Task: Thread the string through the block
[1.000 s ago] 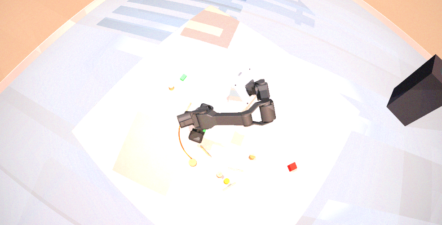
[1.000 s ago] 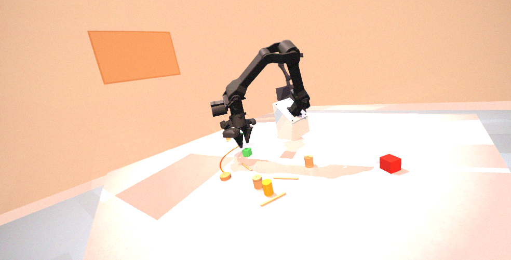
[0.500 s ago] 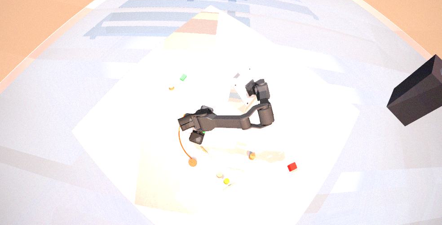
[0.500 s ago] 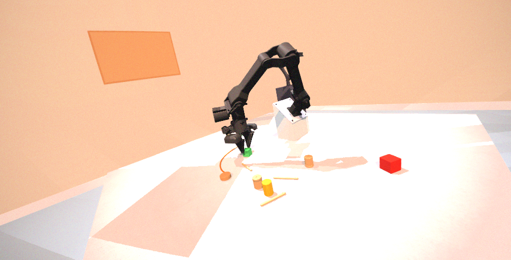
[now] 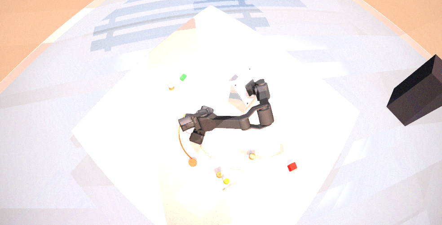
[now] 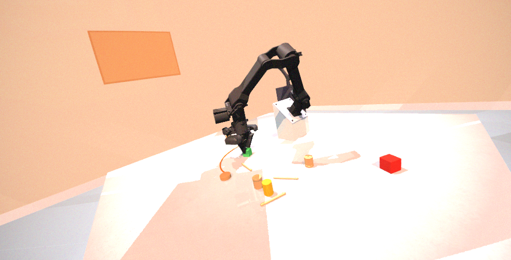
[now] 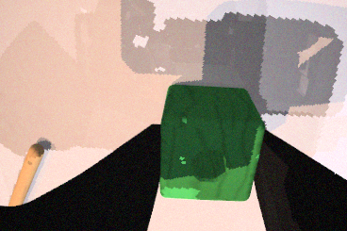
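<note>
wrist view shows the small green wooden block (image 7: 210,144) standing between the two black fingers of the claw (image 7: 210,135). the block's left and right faces touch the inner sides of the fingers. so the claw is closed about one third of its range and it has hold of the green block, not of a stick. on the block's face toward the camera i see only a dim dark patch, and i cannot tell if that is the hole.

at the left edge of this view, a thin wooden stick (image 7: 28,175) lies on the white tabletop (image 6: 357,204), apart from the left finger. i cannot tell from here if it is the stick on the string.

in the exterior view the claw (image 6: 246,145) points straight down and the green block (image 6: 246,152) sits at its tips, low on the tabletop. the orange string (image 6: 223,160) curves from the round wooden button (image 6: 225,176) up toward the claw. its free end is hidden behind the arm.

near the button lie three loose sticks, a yellow cylinder (image 6: 267,187) and a brown wooden spool (image 6: 257,181). a red cube (image 6: 390,163) stands well apart at the right.

in the top view a second green block (image 5: 183,77) lies well apart from the claw (image 5: 197,136).
</note>
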Controlling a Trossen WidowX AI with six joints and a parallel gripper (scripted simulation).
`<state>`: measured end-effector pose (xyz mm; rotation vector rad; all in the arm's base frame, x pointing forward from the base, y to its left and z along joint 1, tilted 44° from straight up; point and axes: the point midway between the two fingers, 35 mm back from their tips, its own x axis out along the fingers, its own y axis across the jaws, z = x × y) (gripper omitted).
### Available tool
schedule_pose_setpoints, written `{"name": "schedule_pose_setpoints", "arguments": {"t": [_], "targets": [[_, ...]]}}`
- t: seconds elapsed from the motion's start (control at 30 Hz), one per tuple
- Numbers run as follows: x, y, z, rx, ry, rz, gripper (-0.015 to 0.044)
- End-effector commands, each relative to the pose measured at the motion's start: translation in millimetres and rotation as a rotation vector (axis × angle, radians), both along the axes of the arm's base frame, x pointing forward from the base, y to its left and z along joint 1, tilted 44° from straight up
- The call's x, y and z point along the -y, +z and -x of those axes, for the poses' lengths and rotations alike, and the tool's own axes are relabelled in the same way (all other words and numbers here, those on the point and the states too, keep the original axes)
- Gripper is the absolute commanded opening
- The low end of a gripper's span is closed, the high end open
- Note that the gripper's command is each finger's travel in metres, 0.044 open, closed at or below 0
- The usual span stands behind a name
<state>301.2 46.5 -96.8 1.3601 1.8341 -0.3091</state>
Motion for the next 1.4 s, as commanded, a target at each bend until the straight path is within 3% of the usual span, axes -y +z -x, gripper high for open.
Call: {"name": "schedule_pose_setpoints", "arguments": {"t": [0.0, 0.17, 0.23, 1.37], "targets": [[0.1, 0.0, -0.1, 0.000, 0.000, 0.000, 0.0081], [0.1, 0.0, -0.1, 0.000, 0.000, 0.000, 0.0047], [0.1, 0.0, -0.1, 0.000, 0.000, 0.000, 0.0000], [10.2, 10.8, -1.2, 0.001, -0.001, 0.006, 0.0000]]}}
